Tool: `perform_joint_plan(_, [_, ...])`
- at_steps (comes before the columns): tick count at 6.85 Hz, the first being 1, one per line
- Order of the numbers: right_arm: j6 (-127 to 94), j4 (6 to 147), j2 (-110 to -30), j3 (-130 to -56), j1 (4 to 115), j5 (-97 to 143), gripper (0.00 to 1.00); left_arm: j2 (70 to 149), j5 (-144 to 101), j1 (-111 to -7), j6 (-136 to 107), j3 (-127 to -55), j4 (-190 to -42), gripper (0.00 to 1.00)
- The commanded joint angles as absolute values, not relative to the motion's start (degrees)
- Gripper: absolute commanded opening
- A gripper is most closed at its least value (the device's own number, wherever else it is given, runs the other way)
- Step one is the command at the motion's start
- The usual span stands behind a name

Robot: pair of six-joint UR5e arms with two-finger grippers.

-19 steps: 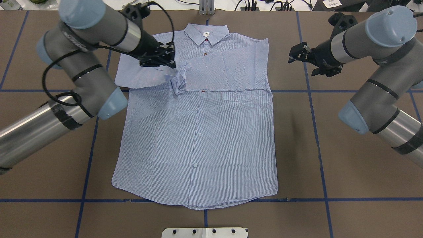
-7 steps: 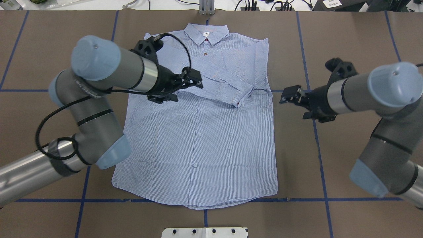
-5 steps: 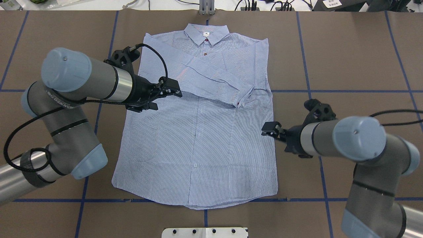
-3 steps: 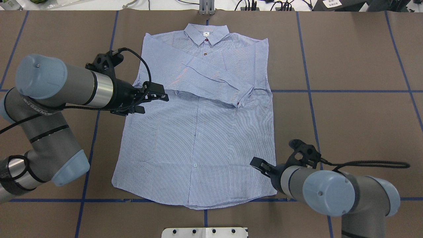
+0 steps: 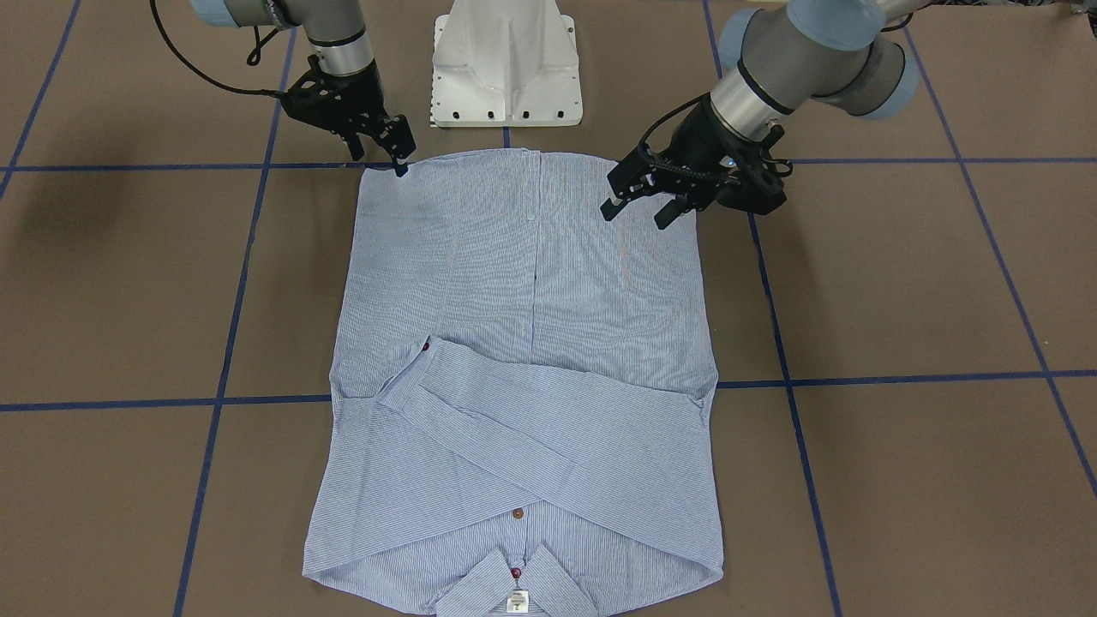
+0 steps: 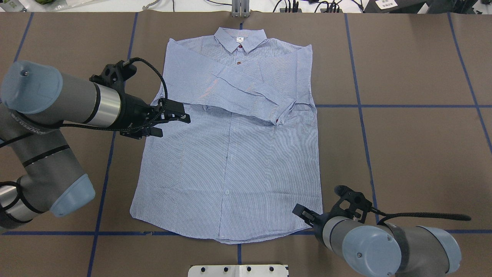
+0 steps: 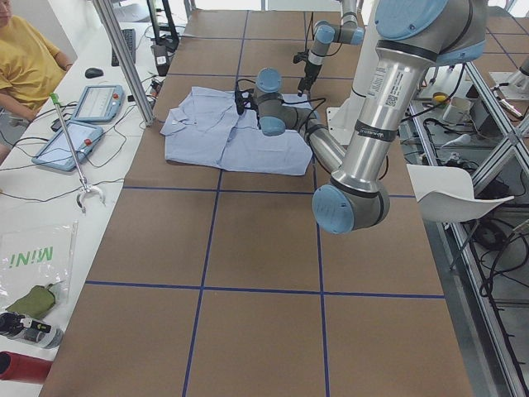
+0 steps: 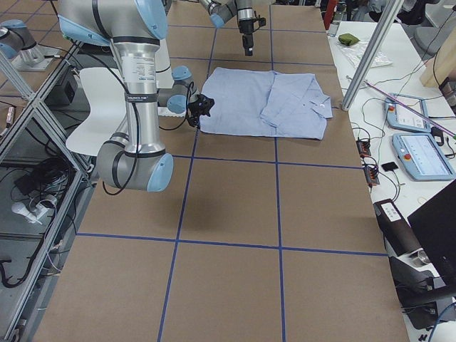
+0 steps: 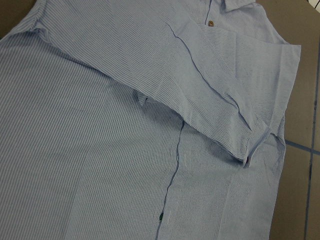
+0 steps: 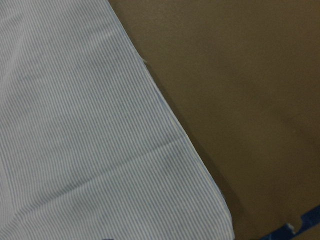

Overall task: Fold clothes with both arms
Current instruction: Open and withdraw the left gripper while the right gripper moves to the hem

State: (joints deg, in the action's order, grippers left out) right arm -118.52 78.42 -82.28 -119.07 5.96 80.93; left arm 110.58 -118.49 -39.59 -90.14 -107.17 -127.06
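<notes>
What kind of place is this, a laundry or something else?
Most likely a robotics lab, not a laundry: a table gridded with blue tape, a left arm and right arm over a striped shirt, and teach pendants on the side bench.

A light blue, finely striped button-up shirt [image 6: 230, 161] lies flat, front up, on the brown table [image 6: 415, 146] crossed by blue tape lines; its collar [image 6: 240, 38] points away from the robot; both sleeves are folded across the chest; the left gripper [image 6: 175, 127], jaws apart, hovers over the shirt's left edge; the right gripper [image 6: 301, 212] sits at the near right hem corner.
</notes>
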Motion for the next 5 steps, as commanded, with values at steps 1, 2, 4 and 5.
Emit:
perform_joint_plan(1, [-118.7, 78.7, -82.4, -118.4, 5.8, 80.9, 0.92, 110.5, -118.7, -39.8, -90.1, -107.3, -127.1, 0.99])
perform_joint_plan(2, [-118.8, 78.7, -82.4, -118.2, 5.8, 81.0, 0.87, 110.5, -118.7, -39.7, -90.0, -107.2, -127.1, 0.99])
perform_joint_plan(4, [-118.8, 78.8, -82.4, -117.8, 5.9, 81.1, 0.71, 110.5, -118.7, -39.8, -90.0, -107.3, -127.0, 0.99])
perform_joint_plan(5, [-118.8, 78.8, -82.4, -117.8, 5.9, 81.1, 0.69, 110.5, -118.7, -39.8, -90.1, -107.3, -127.0, 0.99])
